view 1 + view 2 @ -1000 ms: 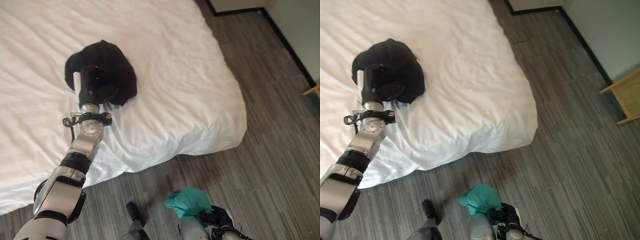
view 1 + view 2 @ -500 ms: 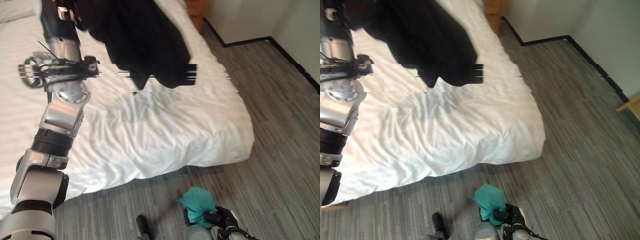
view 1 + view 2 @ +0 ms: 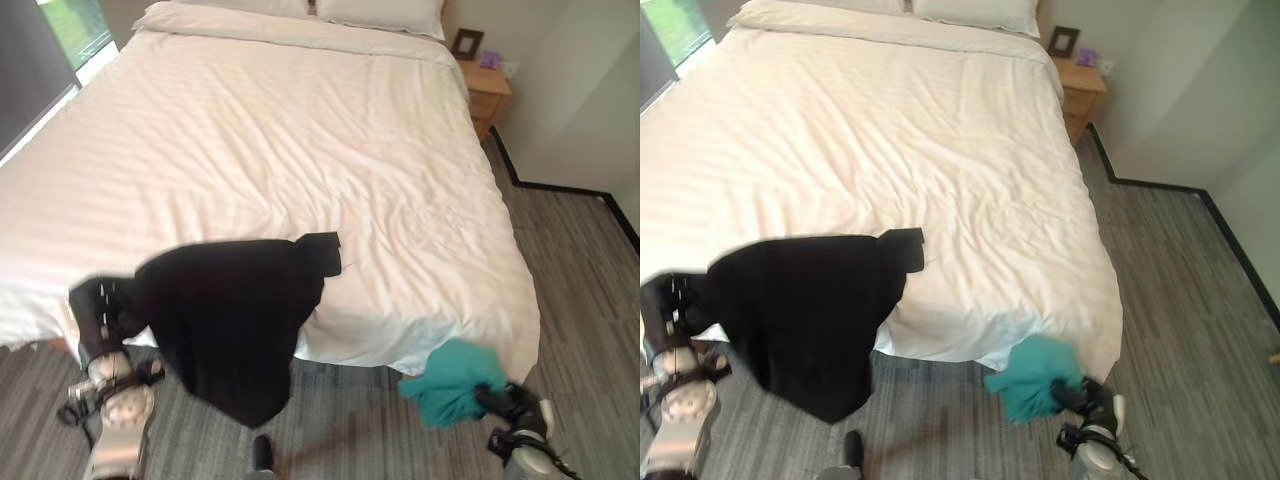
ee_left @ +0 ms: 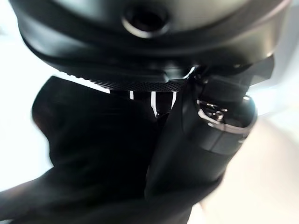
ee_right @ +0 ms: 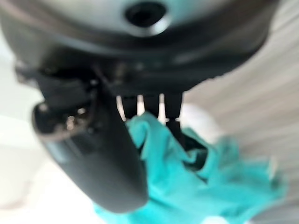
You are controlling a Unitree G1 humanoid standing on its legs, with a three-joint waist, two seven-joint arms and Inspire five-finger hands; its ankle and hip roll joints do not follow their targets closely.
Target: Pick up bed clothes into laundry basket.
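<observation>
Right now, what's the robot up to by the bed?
It is gathering clothes off the bed. Its left hand grips a black garment, which hangs in front of the bed's near edge and over the floor. Its right hand grips a teal cloth near the bed's corner. No laundry basket can be seen, so neither piece has been dropped off yet.

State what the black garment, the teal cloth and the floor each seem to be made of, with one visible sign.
Black garment: soft matte fabric, hanging limp from the left robot hand.
Teal cloth: thin fabric, bunched in the right robot hand.
Floor: probably grey wood-look planks or carpet tiles, going by its streaked grain.
</observation>
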